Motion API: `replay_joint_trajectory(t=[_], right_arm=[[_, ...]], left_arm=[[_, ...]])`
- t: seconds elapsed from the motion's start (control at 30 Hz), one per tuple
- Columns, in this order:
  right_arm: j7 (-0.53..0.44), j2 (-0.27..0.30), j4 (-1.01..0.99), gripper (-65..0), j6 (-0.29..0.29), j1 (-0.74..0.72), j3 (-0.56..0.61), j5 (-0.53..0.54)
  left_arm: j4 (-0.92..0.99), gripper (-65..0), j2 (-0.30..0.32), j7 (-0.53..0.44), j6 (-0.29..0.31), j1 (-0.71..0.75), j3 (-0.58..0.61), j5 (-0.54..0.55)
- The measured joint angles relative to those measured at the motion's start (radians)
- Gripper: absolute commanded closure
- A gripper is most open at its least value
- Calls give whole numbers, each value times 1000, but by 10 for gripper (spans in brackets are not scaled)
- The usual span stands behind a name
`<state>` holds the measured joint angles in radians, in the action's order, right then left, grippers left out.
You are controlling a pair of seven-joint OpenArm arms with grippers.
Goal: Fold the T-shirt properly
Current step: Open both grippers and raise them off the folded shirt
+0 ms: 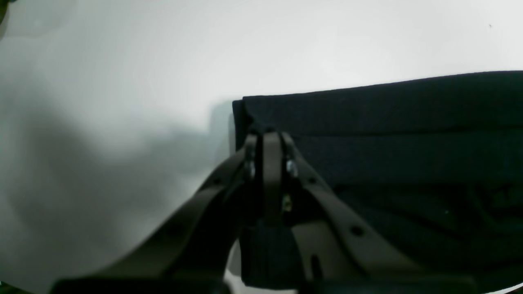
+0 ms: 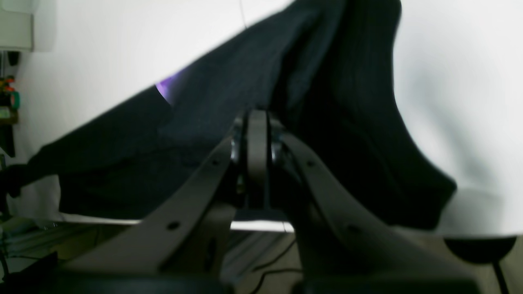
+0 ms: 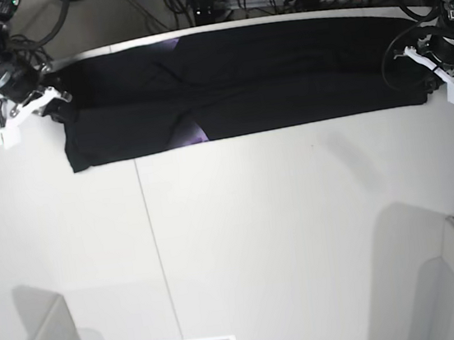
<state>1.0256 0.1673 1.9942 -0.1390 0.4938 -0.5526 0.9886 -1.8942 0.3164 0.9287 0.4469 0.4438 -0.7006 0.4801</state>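
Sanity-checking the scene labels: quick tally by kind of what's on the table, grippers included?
T-shirt, black, stretched in a long band, bits of purple print showing: 1
Grippers: 2, left gripper and right gripper, each shut on an end of the shirt
White table: 1
Total: 4

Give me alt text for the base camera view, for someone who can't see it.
A large black cloth T-shirt, folded into a long band, lies across the far side of a white table, with a sliver of purple print showing near its middle. The right gripper and left gripper are each shut on one end of it.
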Motion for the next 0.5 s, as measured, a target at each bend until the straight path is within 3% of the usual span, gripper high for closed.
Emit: replay_joint_trajectory(t=[0.3, 0.5], right_arm=[[-3, -32, -5, 0, -1, 3, 1, -185], [-2, -38, -5, 0, -1, 3, 1, -205]], left_arm=[[3, 0, 0, 48, 0, 29, 2, 0], [3, 0, 0, 50, 0, 28, 2, 0]])
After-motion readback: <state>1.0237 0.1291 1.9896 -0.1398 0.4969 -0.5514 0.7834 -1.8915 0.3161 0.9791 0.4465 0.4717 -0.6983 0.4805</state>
